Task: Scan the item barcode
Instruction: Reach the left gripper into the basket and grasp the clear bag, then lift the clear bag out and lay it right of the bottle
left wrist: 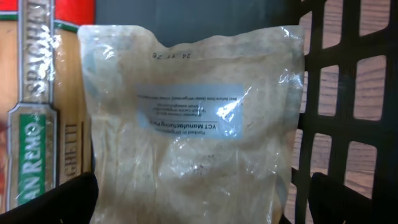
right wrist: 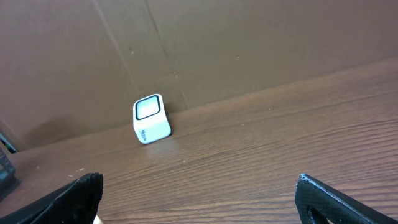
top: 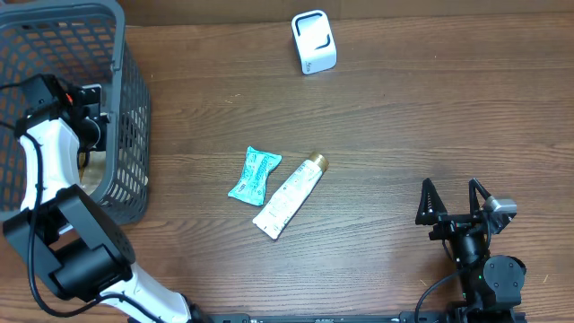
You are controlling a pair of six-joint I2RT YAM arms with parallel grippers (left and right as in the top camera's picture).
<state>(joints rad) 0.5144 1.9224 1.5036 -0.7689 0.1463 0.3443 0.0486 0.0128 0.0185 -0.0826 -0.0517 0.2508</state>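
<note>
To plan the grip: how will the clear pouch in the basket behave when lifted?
The clear pouch probably flops: its film looks wrinkled and bulging. The glossy film may slip in a grip. Its grainy filling could shift and sag.

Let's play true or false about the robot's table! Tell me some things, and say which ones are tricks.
1. The white tube with a gold cap lies on the brown wooden table. True.
2. The teal crinkly packet is inside the grey plastic mesh basket. False: it lies on the table beside the tube.
3. The right gripper holds the small white scanner box. False: it is open and empty, far from the box.
4. The left gripper is inside the basket, facing a clear plastic pouch. True.
</note>
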